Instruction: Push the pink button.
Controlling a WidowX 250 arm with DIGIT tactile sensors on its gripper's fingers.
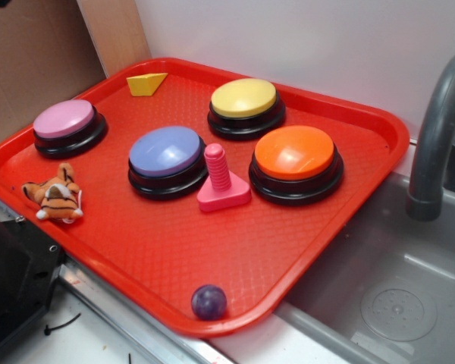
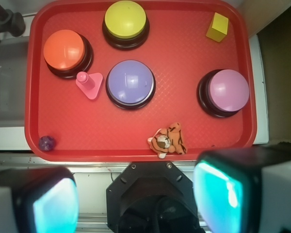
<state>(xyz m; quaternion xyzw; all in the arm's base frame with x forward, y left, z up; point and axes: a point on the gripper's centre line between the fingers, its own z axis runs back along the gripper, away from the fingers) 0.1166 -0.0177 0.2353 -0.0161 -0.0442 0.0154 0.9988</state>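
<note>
Tray (image 1: 341, 220), red and wide, carries everything. Gripper (image 2: 138, 199) hangs high above its near edge, looking straight down, its two teal-padded fingers (image 2: 218, 191) spread wide with nothing between them. Four dome buttons sit on the tray: orange button (image 1: 295, 152), blue-lavender button (image 1: 165, 152), yellow button (image 1: 244, 98), and pink button (image 1: 64, 119), off alone near one end. Smaller: pink peg (image 1: 219, 180), tiger toy (image 1: 56, 197), yellow block (image 1: 145, 83), purple ball (image 1: 208, 301).
</note>
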